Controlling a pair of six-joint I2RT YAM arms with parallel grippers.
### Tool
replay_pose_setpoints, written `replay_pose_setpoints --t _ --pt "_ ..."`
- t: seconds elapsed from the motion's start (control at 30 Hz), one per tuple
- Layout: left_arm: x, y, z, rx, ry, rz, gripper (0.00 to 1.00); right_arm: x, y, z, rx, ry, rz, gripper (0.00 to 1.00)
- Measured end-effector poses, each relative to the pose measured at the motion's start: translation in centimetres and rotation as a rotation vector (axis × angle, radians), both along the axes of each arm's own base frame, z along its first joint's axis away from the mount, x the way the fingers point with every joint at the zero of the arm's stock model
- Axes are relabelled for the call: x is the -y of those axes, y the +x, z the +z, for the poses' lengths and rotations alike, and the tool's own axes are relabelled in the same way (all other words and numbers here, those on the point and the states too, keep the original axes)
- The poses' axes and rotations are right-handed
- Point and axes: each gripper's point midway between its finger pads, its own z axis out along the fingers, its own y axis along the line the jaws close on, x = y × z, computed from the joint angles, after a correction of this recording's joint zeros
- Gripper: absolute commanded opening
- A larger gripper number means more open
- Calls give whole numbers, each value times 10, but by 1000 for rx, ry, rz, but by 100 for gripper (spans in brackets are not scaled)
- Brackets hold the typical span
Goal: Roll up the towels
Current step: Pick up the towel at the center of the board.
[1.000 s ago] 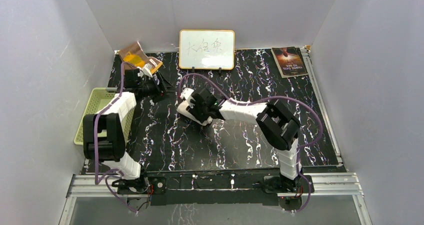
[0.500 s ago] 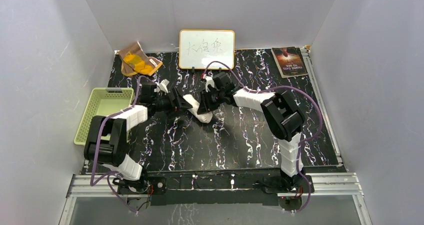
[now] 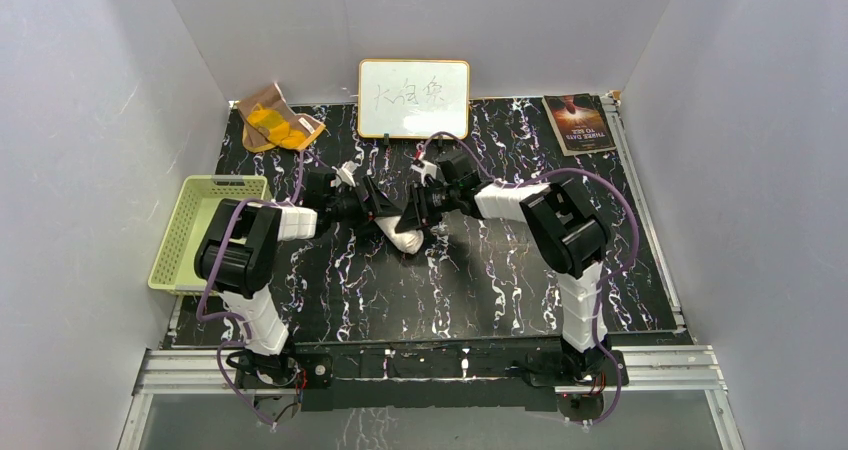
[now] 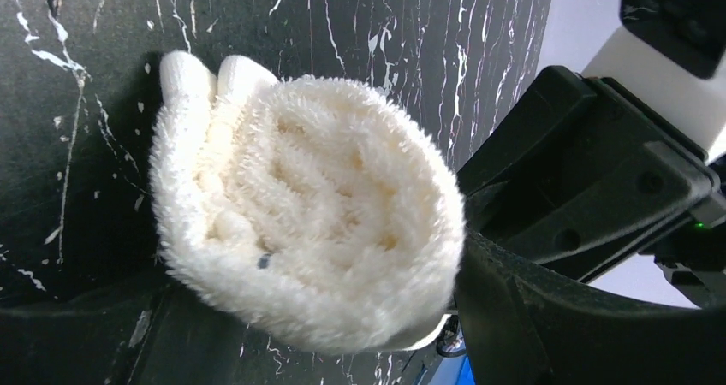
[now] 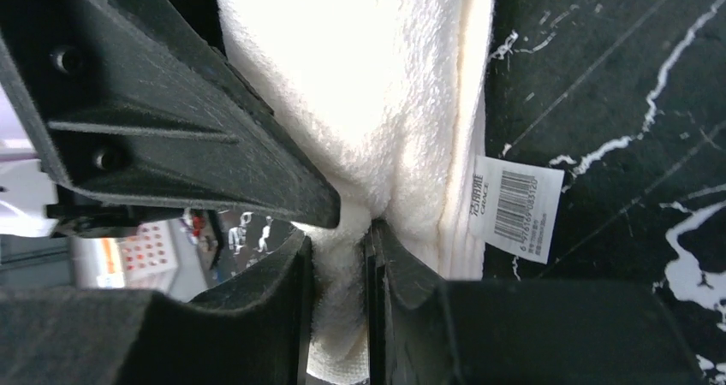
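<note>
A black marbled table (image 3: 520,290) was seen from above, walled in white. Both arms were stretched to its middle, the left arm (image 3: 240,250) from the left and the right arm (image 3: 560,225) from the right, so that their ends met head to head. At the far edge a board (image 3: 414,98) was stood upright, with handwriting on it. A pale green basket (image 3: 200,225) was set at the table's left edge, just beside the left arm.

The towel (image 3: 405,235) — cream, already wound into a short thick roll — was found mid-table between the two grippers. In the left wrist view its end was shown face-on, with the spiral of layers plain and the roll resting on the table. The cloth (image 3: 275,120), orange and brown, was left crumpled in the far left corner, well apart from the towel. A booklet (image 3: 578,122) was laid flat in the far right corner.

The left gripper (image 3: 383,210) was held wide open, its fingers set to either side of the roll's end; whether they pressed on it could not be told. The right gripper (image 5: 341,235) was nearly closed — a thin fold of the towel was pinched between its fingertips, close beside a finger of the left gripper. A white barcode label (image 5: 518,205) was seen attached at the towel's edge, lying on the table.
</note>
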Motion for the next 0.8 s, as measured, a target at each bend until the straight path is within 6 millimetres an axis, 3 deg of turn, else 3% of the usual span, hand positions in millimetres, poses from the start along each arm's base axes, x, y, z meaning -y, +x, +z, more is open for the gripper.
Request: replay_pose_setpoints --t 0.07,0.2,0.37,0.6,0.7,0.8 --pt "0 2 0 6 4 5 73 3 0 2 -33 33 -8 18" --pt "0 6 -3 28 3 21 50 7 0 4 -90 90 -27 18" --pt "-1 2 -7 27 -9 46 34 4 -4 1 -154 143 -39 20" --pt "-5 4 -3 40 -7 95 25 3 -3 11 -167 180 -45 66" --pt "-12 9 12 64 8 140 25 11 4 26 -127 185 -74 72" --pt "-34 19 49 121 11 220 23 34 14 60 -64 220 -148 74"
